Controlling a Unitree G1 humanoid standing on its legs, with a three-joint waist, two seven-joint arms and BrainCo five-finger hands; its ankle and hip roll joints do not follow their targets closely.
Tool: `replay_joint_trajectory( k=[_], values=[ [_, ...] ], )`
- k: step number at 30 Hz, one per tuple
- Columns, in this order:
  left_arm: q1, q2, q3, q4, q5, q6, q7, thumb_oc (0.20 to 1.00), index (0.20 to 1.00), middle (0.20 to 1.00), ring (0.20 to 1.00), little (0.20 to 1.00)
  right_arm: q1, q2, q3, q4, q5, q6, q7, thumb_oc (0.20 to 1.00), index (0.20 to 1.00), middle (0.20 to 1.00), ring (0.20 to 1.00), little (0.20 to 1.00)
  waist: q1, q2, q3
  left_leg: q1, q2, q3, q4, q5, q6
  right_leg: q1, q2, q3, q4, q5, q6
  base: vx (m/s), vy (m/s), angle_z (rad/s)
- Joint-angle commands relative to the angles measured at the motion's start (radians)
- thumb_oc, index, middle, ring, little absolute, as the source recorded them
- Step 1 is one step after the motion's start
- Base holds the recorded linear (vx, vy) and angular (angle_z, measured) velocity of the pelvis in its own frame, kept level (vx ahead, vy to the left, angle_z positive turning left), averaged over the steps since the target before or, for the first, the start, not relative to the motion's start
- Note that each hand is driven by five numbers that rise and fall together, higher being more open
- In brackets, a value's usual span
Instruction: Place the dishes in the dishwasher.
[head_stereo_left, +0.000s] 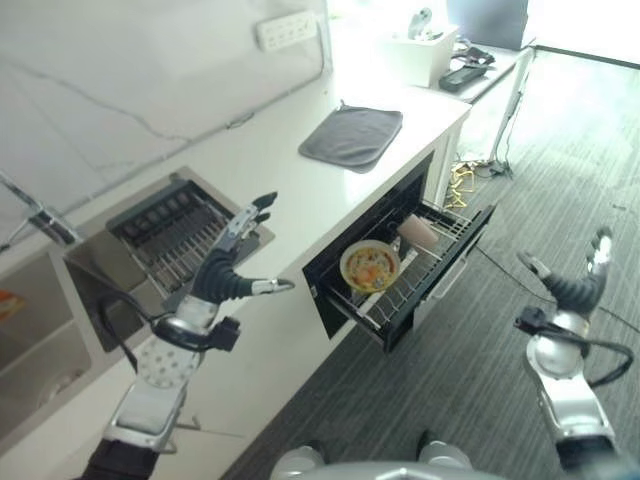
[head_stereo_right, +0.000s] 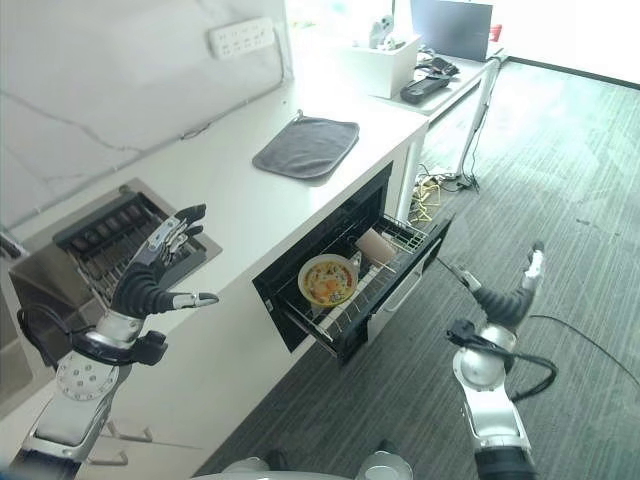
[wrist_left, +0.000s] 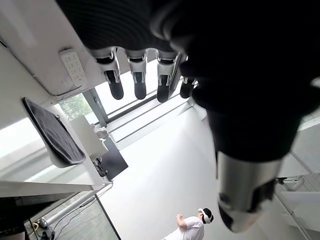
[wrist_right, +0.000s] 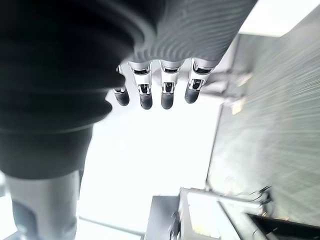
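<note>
The dishwasher (head_stereo_left: 345, 262) under the white counter stands open, its wire rack (head_stereo_left: 420, 275) pulled out over the floor. A yellow-rimmed bowl with orange food marks (head_stereo_left: 370, 266) stands tilted in the rack, and a beige cup (head_stereo_left: 418, 232) lies on its side just behind it. My left hand (head_stereo_left: 228, 270) is raised over the counter edge, left of the rack, fingers straight and empty (wrist_left: 138, 80). My right hand (head_stereo_left: 577, 283) hangs over the floor to the right of the rack, fingers spread and holding nothing (wrist_right: 156, 92).
A grey cloth mat (head_stereo_left: 352, 135) lies on the counter beyond the dishwasher. A metal drying rack (head_stereo_left: 175, 232) and a sink (head_stereo_left: 40, 330) sit at the left. A white box (head_stereo_left: 418, 52) and a power strip (head_stereo_left: 286, 28) are at the back. Grey floor (head_stereo_left: 520, 200) spreads to the right.
</note>
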Motion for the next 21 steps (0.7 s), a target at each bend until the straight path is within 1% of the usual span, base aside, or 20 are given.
replay_joint_trajectory(
  k=[1, 2, 3, 4, 5, 7, 8, 10, 11, 14, 15, 17, 18, 19, 20, 21],
  values=[
    [-0.034, 0.015, 0.051, -0.021, -0.003, -0.093, 0.004, 1.000, 1.000, 1.000, 1.000, 1.000, -0.098, 0.018, -0.004, 0.022, 0.039, -0.091, 0.047, 1.000, 1.000, 1.000, 1.000, 1.000, -0.004, -0.019, 0.027, 0.029, -0.009, -0.031, 0.039, -0.046, 0.020, 0.064, -0.026, 0.005, 0.053, -0.068, 0.029, -0.01, 0.064, -0.03],
    [-0.033, 0.022, 0.056, -0.018, -0.010, -0.097, 0.003, 1.000, 1.000, 1.000, 1.000, 1.000, -0.082, 0.033, 0.008, 0.032, 0.071, -0.098, 0.073, 1.000, 1.000, 1.000, 1.000, 1.000, -0.009, -0.013, 0.026, 0.031, -0.014, -0.030, 0.033, -0.044, 0.021, 0.063, -0.028, 0.006, 0.052, -0.068, 0.030, -0.01, 0.084, -0.02],
    [-0.038, 0.032, 0.058, -0.011, -0.022, -0.099, -0.001, 1.000, 1.000, 1.000, 1.000, 1.000, -0.074, 0.046, 0.023, 0.061, 0.146, -0.103, 0.144, 1.000, 1.000, 1.000, 1.000, 1.000, -0.012, -0.006, 0.023, 0.034, -0.022, -0.034, 0.025, -0.044, 0.024, 0.065, -0.031, 0.006, 0.051, -0.068, 0.032, 0.00, 0.058, -0.01],
    [-0.041, 0.036, 0.060, -0.008, -0.028, -0.099, -0.006, 1.000, 1.000, 1.000, 1.000, 1.000, -0.071, 0.054, 0.033, 0.088, 0.190, -0.124, 0.188, 1.000, 1.000, 1.000, 1.000, 1.000, -0.012, -0.004, 0.022, 0.036, -0.025, -0.036, 0.018, -0.042, 0.024, 0.067, -0.032, 0.005, 0.049, -0.067, 0.032, 0.10, 0.043, 0.00],
    [-0.047, 0.044, 0.062, -0.001, -0.036, -0.098, -0.019, 1.000, 1.000, 1.000, 1.000, 1.000, -0.059, 0.079, 0.049, 0.140, 0.301, -0.141, 0.256, 1.000, 1.000, 1.000, 1.000, 1.000, -0.009, -0.001, 0.014, 0.048, -0.032, -0.056, 0.005, -0.054, 0.018, 0.081, -0.035, 0.014, 0.045, -0.081, 0.044, 0.12, 0.011, 0.02],
    [-0.057, 0.051, 0.057, -0.001, -0.036, -0.091, -0.029, 1.000, 1.000, 1.000, 1.000, 1.000, -0.056, 0.099, 0.060, 0.208, 0.434, -0.173, 0.345, 1.000, 1.000, 1.000, 1.000, 1.000, -0.005, 0.003, 0.009, 0.054, -0.038, -0.058, -0.004, -0.050, 0.017, 0.088, -0.038, 0.006, 0.042, -0.081, 0.045, 0.13, 0.002, 0.06],
    [-0.072, 0.056, 0.046, -0.007, -0.036, -0.077, -0.035, 1.000, 1.000, 1.000, 1.000, 1.000, -0.065, 0.110, 0.068, 0.264, 0.486, -0.201, 0.405, 1.000, 1.000, 1.000, 1.000, 1.000, 0.002, 0.008, 0.008, 0.055, -0.044, -0.062, -0.007, -0.050, 0.018, 0.091, -0.043, -0.003, 0.044, -0.082, 0.046, 0.11, 0.013, 0.08],
    [-0.084, 0.058, 0.036, -0.013, -0.042, -0.063, -0.041, 1.000, 1.000, 1.000, 1.000, 1.000, -0.079, 0.117, 0.077, 0.305, 0.532, -0.216, 0.453, 1.000, 1.000, 1.000, 1.000, 1.000, 0.010, 0.016, 0.007, 0.054, -0.052, -0.067, -0.007, -0.049, 0.018, 0.092, -0.048, -0.011, 0.046, -0.083, 0.046, 0.10, 0.046, 0.15],
    [-0.094, 0.058, 0.028, -0.023, -0.051, -0.047, -0.044, 1.000, 1.000, 1.000, 1.000, 1.000, -0.095, 0.117, 0.081, 0.331, 0.550, -0.217, 0.487, 1.000, 1.000, 1.000, 1.000, 1.000, 0.017, 0.026, 0.008, 0.048, -0.058, -0.073, -0.004, -0.049, 0.019, 0.090, -0.053, -0.016, 0.051, -0.085, 0.046, 0.10, 0.083, 0.30],
    [-0.108, 0.048, 0.007, -0.039, -0.065, -0.030, -0.046, 1.000, 1.000, 1.000, 1.000, 1.000, -0.134, 0.112, 0.089, 0.401, 0.623, -0.224, 0.541, 1.000, 1.000, 1.000, 1.000, 1.000, 0.033, 0.052, 0.014, 0.033, -0.074, -0.088, 0.006, -0.048, 0.020, 0.079, -0.069, -0.025, 0.063, -0.089, 0.046, 0.14, 0.125, 0.16],
    [-0.114, 0.036, -0.006, -0.053, -0.071, -0.025, -0.040, 1.000, 1.000, 1.000, 1.000, 1.000, -0.163, 0.098, 0.085, 0.432, 0.642, -0.227, 0.565, 1.000, 1.000, 1.000, 1.000, 1.000, 0.043, 0.071, 0.021, 0.020, -0.081, -0.099, 0.015, -0.047, 0.019, 0.067, -0.079, -0.028, 0.073, -0.091, 0.045, 0.17, 0.193, 0.07],
    [-0.125, 0.022, -0.029, -0.068, -0.077, -0.025, -0.027, 1.000, 1.000, 1.000, 1.000, 1.000, -0.199, 0.075, 0.083, 0.439, 0.644, -0.218, 0.575, 1.000, 1.000, 1.000, 1.000, 1.000, 0.051, 0.096, 0.037, -0.012, -0.088, -0.106, 0.036, -0.048, 0.019, 0.031, -0.095, -0.027, 0.098, -0.099, 0.043, 0.07, 0.228, 0.09],
    [-0.145, 0.012, -0.049, -0.070, -0.077, -0.043, -0.003, 1.000, 1.000, 1.000, 1.000, 1.000, -0.239, 0.054, 0.077, 0.444, 0.647, -0.215, 0.592, 1.000, 1.000, 1.000, 1.000, 1.000, 0.055, 0.117, 0.060, -0.052, -0.089, -0.106, 0.055, -0.047, 0.018, -0.016, -0.111, -0.025, 0.124, -0.104, 0.042, -0.23, 0.250, 0.15],
    [-0.192, 0.004, -0.076, -0.068, -0.072, -0.078, 0.027, 1.000, 1.000, 1.000, 1.000, 1.000, -0.337, 0.012, 0.057, 0.472, 0.659, -0.216, 0.620, 1.000, 1.000, 1.000, 1.000, 1.000, 0.069, 0.139, 0.128, -0.123, -0.086, -0.102, 0.083, -0.041, 0.021, -0.090, -0.132, -0.022, 0.166, -0.107, 0.042, -0.27, 0.188, 0.14],
    [-0.200, 0.004, -0.078, -0.065, -0.070, -0.081, 0.030, 1.000, 1.000, 1.000, 1.000, 1.000, -0.351, 0.008, 0.056, 0.479, 0.667, -0.215, 0.628, 1.000, 1.000, 1.000, 1.000, 1.000, 0.072, 0.140, 0.137, -0.131, -0.084, -0.100, 0.086, -0.040, 0.022, -0.100, -0.135, -0.022, 0.173, -0.109, 0.042, -0.34, 0.058, 0.06],
    [-0.237, 0.007, -0.090, -0.057, -0.057, -0.084, 0.041, 1.000, 1.000, 1.000, 1.000, 1.000, -0.407, -0.004, 0.057, 0.501, 0.699, -0.209, 0.647, 1.000, 1.000, 1.000, 1.000, 1.000, 0.082, 0.141, 0.175, -0.162, -0.076, -0.095, 0.098, -0.037, 0.027, -0.138, -0.145, -0.028, 0.211, -0.114, 0.040, -0.16, -0.027, -0.06]
  ],
)
